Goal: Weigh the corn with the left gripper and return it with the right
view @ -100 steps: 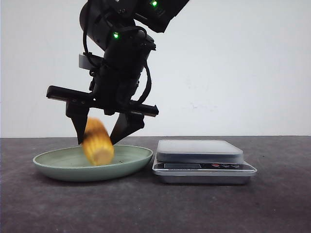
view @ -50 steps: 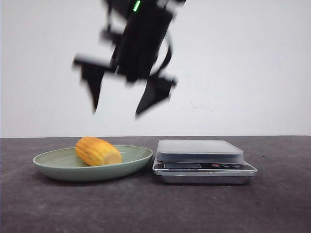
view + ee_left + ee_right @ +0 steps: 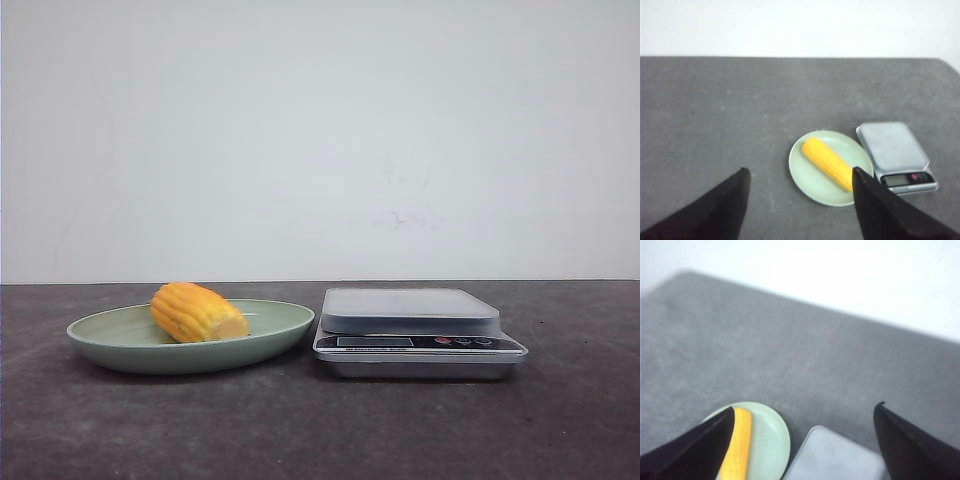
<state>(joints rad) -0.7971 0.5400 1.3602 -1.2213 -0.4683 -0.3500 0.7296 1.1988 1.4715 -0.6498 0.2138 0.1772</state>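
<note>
The yellow-orange corn lies on its side in the pale green plate, to the left of the silver scale, whose platform is bare. Neither arm appears in the front view. High above the table, the left gripper is open and holds nothing; the corn and plate show far below between its fingers. The right gripper also hangs open and empty well above the table. Its camera sees the corn, part of the plate and the scale.
The dark grey tabletop stretches around the plate and scale, ending at a white wall behind. The scale's display and buttons face the front.
The arm that hung over the plate let go of the corn, rose and left the front view. The corn dropped and came to rest on its side in the plate.
</note>
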